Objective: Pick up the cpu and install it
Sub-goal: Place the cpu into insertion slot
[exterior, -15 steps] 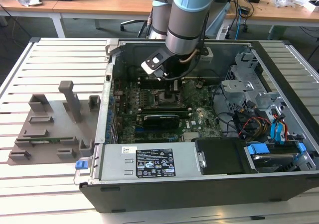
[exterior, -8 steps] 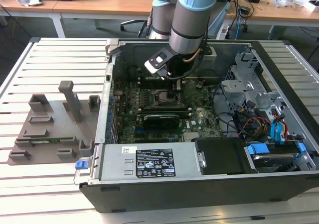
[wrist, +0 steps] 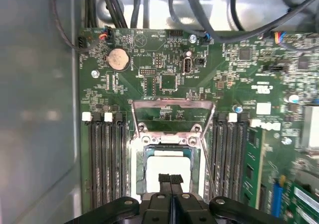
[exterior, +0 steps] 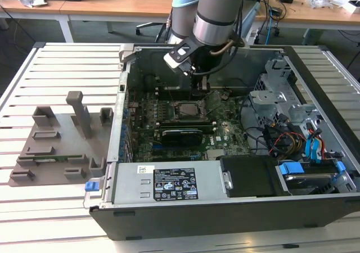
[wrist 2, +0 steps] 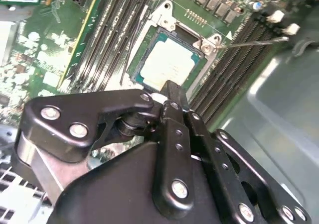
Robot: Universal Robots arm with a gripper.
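The cpu (wrist 2: 167,62) lies flat in the motherboard socket (exterior: 188,109), its pale silver top up. The first wrist view shows the same cpu (wrist: 167,163) inside the socket frame. The socket's load plate (wrist: 172,113) stands swung open behind it, and the thin lever (wrist 2: 259,42) sticks out to one side. My gripper (wrist: 171,179) hangs just above the cpu's near edge, with the black fingertips (wrist 2: 170,92) pressed together and nothing between them. In the exterior view my gripper (exterior: 201,91) reaches down into the open computer case over the socket.
Memory slots (wrist: 104,159) flank the socket on both sides. A long black card (exterior: 181,134) lies in front of it, and a power supply (exterior: 169,183) closes the near side. Drive cages and cables (exterior: 287,129) fill the exterior view's right. A grey fixture (exterior: 62,146) sits on the slatted table.
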